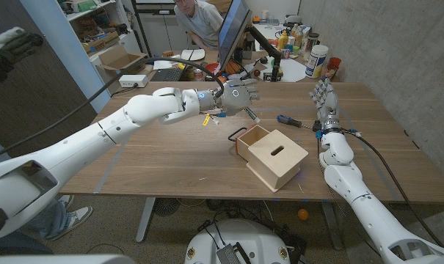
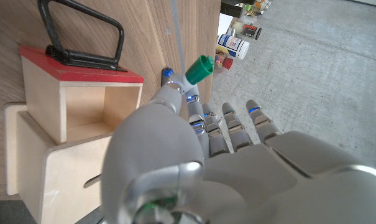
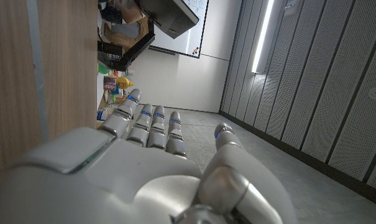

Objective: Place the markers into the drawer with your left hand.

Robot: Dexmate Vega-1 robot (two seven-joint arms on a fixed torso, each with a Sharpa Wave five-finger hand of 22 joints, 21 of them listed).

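My left hand [image 1: 238, 95] hovers over the table just behind the wooden box [image 1: 279, 159]. It pinches a green-capped marker [image 2: 199, 68] between thumb and a finger, and the marker's lower end [image 1: 249, 115] points down toward the drawer. The drawer [image 1: 254, 139] is pulled out, with a red front and a black handle [image 2: 82, 38], and the part of its inside [image 2: 82, 109] that I see holds nothing. A yellow cable tag hangs under my left wrist. A blue screwdriver [image 1: 288, 119] lies between the box and my right hand [image 1: 324, 98], which stands upright, fingers apart, holding nothing.
A person [image 1: 196, 18] leans in behind the table next to a tilted monitor [image 1: 233, 33]. Bottles [image 1: 291, 37] and a white canister [image 1: 317, 61] stand at the back right. A keyboard [image 1: 168, 73] and a cardboard box [image 1: 122, 57] are at the back left.
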